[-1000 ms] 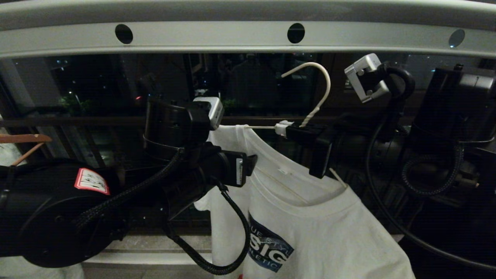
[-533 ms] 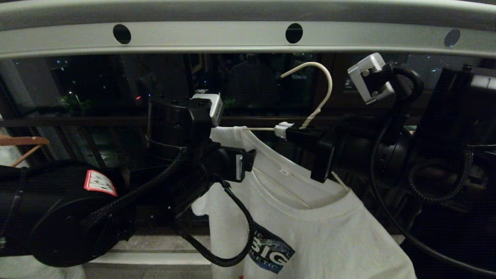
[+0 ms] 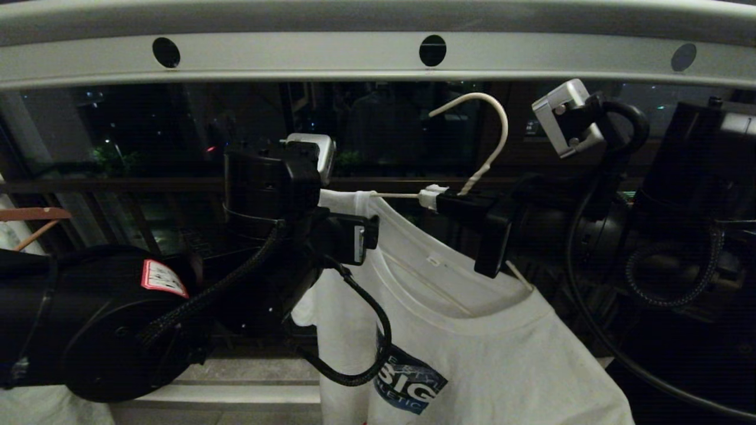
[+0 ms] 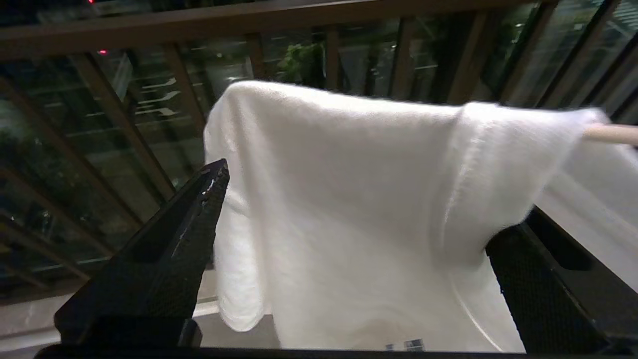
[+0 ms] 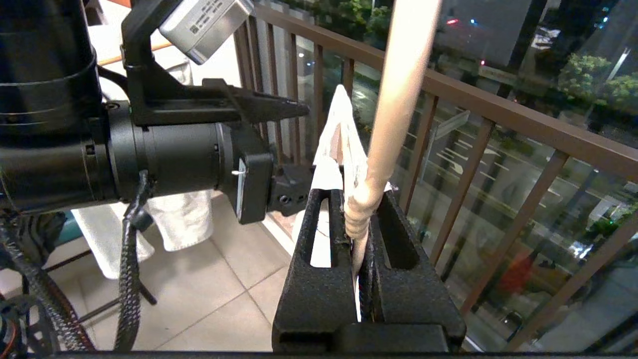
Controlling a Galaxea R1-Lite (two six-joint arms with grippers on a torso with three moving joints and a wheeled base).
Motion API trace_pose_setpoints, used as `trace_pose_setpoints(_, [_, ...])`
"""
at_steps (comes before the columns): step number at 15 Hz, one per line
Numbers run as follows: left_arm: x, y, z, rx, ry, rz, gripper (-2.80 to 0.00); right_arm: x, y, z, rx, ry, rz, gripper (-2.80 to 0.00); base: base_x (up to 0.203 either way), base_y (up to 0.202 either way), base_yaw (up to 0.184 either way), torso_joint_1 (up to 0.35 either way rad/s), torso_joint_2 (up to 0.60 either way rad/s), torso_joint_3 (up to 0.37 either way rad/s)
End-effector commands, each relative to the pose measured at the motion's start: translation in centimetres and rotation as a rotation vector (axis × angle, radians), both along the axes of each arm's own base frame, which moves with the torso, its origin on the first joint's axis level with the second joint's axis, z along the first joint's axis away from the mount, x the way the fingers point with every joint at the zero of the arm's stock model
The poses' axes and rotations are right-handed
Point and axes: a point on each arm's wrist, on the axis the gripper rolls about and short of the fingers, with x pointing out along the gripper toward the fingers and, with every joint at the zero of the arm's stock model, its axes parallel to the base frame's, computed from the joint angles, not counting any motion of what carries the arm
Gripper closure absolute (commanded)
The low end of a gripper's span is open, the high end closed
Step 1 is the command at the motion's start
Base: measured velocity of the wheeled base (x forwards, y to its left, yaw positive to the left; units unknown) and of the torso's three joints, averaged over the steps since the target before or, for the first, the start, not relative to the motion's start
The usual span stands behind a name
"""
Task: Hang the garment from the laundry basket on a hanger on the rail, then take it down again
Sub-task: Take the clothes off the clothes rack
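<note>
Taking the hanger (image 3: 481, 159) as the landmark: nearest the camera, below it, hangs the garment (image 3: 472, 354), a white T-shirt with a dark blue chest print, its neckline draped over the hanger's arms. Its left shoulder sits folded over the tip of the hanger's left arm, and the fabric falls from there toward the tiled floor (image 5: 214, 294).

At that left shoulder, just beside the end of the hanger arm, is the left gripper (image 4: 359, 234). Its fingers (image 4: 174, 259) stand wide apart, one on each side of the draped shoulder cloth, with the cloth hanging loose between them; the pictures do not show them pressing it.

At the hanger's twisted neck is the right gripper (image 5: 361, 229). Its fingers (image 5: 319, 269) are closed narrow on the neck, clamping the wire just under the twist, so the hanger is carried by this gripper. The hook rises above the fingers and curves over in open air.

Above the hook, apart from it, runs the rail (image 3: 295, 56), a pale grey bar with round dark holes; the hook is not on it.

Beyond the hanger stand the dark balcony railing bars (image 5: 498, 114). Far to the left of the hanger, the end of a brown wooden hanger (image 3: 32, 213) shows.
</note>
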Motion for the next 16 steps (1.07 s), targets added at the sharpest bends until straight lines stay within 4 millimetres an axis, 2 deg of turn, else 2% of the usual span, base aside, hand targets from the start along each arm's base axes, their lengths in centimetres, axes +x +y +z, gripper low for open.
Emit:
trace_pose_setpoints(1, [0.1,0.0,-0.1,0.001,0.000,0.007,-2.80,0.0,0.0,0.1,0.003,-0.004,0.002,0.00,0.000,0.000,0.000,0.000,0.00,0.000])
trace_pose_setpoints(2, [0.1,0.1,0.0,0.000,-0.001,0.007,-2.80,0.0,0.0,0.1,0.004,-0.005,0.002,0.00,0.000,0.000,0.000,0.000,0.00,0.000])
trace_pose_setpoints(3, [0.1,0.1,0.0,-0.001,-0.003,0.007,0.00,0.0,0.0,0.1,0.003,-0.004,0.002,0.00,0.000,0.000,0.000,0.000,0.00,0.000])
trace_pose_setpoints(14, [-0.4,1.0,1.3,-0.032,-0.032,0.014,0.00,0.0,0.0,0.0,0.002,-0.003,-0.004,0.00,0.000,0.000,0.000,0.000,0.00,0.000])
trace_pose_setpoints(16, [0.2,2.1,1.8,-0.034,-0.046,0.053,0.00,0.1,0.0,0.0,0.001,-0.003,-0.005,0.00,0.000,0.000,0.000,0.000,0.00,0.000])
